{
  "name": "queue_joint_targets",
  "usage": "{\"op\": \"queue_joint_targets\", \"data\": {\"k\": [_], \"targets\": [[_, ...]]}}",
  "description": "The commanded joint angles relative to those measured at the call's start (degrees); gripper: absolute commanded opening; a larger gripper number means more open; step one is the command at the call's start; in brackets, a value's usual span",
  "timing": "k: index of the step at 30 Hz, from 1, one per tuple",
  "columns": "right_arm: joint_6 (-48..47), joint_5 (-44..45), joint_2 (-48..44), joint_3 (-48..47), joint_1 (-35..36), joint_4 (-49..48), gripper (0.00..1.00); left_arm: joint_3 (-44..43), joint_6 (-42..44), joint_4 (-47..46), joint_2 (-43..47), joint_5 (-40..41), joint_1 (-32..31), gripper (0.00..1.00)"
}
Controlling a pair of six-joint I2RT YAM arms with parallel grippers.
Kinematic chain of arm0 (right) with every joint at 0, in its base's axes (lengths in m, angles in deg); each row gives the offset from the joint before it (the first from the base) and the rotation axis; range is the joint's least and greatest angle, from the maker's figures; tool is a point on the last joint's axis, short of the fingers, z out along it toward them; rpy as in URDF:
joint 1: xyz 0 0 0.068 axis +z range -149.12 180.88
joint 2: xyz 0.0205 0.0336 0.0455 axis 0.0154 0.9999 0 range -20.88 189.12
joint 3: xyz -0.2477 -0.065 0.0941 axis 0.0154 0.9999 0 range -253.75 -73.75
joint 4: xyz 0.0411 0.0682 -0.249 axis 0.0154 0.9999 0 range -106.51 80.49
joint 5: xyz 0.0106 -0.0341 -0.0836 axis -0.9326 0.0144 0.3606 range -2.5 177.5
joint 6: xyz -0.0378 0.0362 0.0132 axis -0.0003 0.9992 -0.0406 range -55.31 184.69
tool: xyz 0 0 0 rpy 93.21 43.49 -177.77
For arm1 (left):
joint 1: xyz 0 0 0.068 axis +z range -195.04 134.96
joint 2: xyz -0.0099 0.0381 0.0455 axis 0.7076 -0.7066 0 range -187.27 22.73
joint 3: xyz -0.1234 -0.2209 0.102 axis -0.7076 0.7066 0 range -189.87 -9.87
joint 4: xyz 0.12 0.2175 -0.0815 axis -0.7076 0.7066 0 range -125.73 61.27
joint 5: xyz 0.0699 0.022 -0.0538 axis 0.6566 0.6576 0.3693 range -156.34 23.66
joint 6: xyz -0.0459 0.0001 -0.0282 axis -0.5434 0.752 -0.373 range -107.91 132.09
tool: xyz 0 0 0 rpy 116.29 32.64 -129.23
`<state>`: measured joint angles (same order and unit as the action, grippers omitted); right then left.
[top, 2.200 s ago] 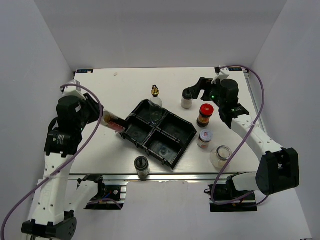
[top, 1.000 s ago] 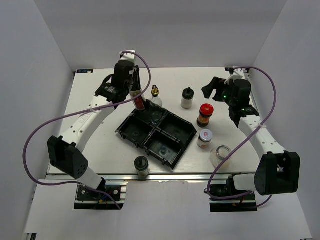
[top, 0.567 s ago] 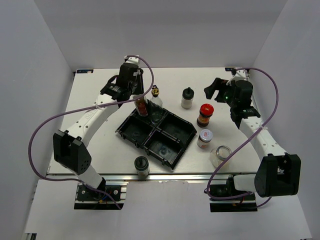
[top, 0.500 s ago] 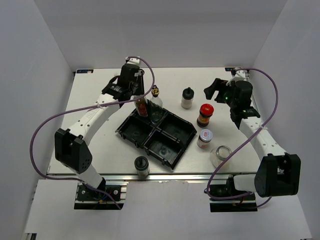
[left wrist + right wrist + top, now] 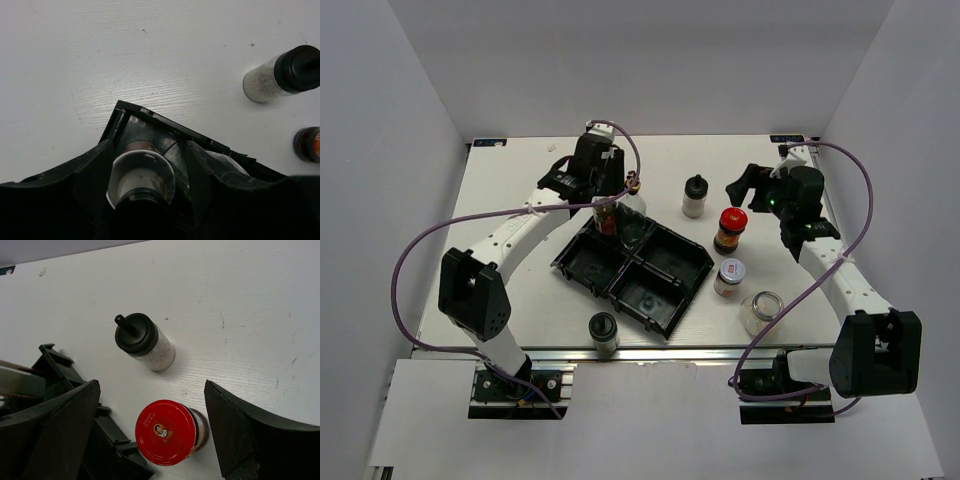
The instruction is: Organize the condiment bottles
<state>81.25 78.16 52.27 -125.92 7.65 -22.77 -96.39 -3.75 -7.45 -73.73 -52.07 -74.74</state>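
My left gripper [image 5: 604, 203] is opening around a black-capped bottle [image 5: 606, 218] with dark red contents. The bottle is upright in the far compartment of the black tray [image 5: 665, 295], beside the clear gold-spouted bottle [image 5: 633, 205]. In the left wrist view the bottle [image 5: 141, 175] sits between my fingers [image 5: 90, 170], above the tray corner [image 5: 150, 116]. My right gripper [image 5: 750, 186] is open and hovers over the red-lidded dark jar [image 5: 730, 228], which also shows in the right wrist view [image 5: 167, 432]. The black-capped white shaker [image 5: 695, 196] stands just beyond it.
A silver-lidded jar [image 5: 728, 277] and a wide clear jar [image 5: 761, 312] stand right of the tray. Another black-capped bottle [image 5: 604, 334] stands at the near edge. The tray's other three compartments hold nothing.
My left arm has swung from the table's left side to the tray, carrying the bottle, and lowered it beside the gold-spouted bottle. My right gripper has moved away from the shaker.
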Motion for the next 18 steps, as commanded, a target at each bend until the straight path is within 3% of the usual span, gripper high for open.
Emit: {"op": "queue_joint_targets", "data": {"k": [1, 6, 11, 14, 18], "targets": [[-1.7, -3.0, -2.0, 0.5, -0.2, -0.2, 0.89, -0.8, -0.8, -1.6, 2.9, -0.4, -0.5, 0.7], [-4.1, -3.7, -3.2, 0.9, -0.2, 1.9, 0.89, -0.8, -1.2, -0.9, 4.1, 0.1, -0.6, 0.75], [-7.2, -1.7, -4.1, -1.2, 0.0, 6.3, 0.9, -3.6, -4.2, 3.3, 5.1, 6.2, -0.6, 0.86], [-7.0, 0.8, -3.9, -1.1, 0.4, 10.5, 0.89, -3.7, -5.8, 4.4, 6.7, 7.9, -0.6, 0.98], [-6.0, 1.3, -3.0, -0.7, 1.1, 11.6, 0.89, -3.5, -6.5, 4.9, 8.5, 8.4, -0.6, 0.98]]}}
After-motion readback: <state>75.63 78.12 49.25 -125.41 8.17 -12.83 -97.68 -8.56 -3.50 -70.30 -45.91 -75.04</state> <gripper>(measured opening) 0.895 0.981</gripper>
